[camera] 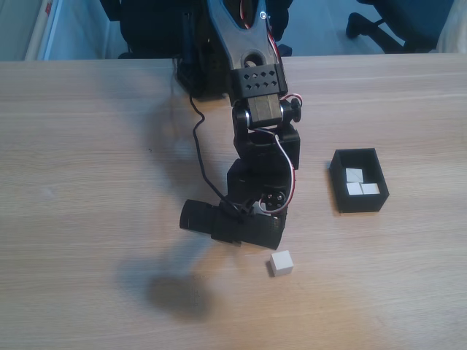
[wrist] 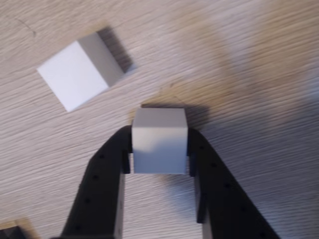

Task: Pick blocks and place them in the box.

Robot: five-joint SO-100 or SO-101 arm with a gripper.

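Between the gripper (wrist: 159,149) fingertips, white block (wrist: 159,139) pinched, second block (wrist: 79,72) lying nearby

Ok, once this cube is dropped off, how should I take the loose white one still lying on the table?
Grip the loose block across two opposite flat side faces, coming straight down from above. In the wrist view it lies skewed relative to the gripper, which is shut on another block, so rotate the wrist first to square the fingers with its faces.

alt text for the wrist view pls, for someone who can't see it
The black pincer is closed on a white block, its two fingers pressed against the block's sides, above a wooden table. A second white block lies loose on the table to the upper left.
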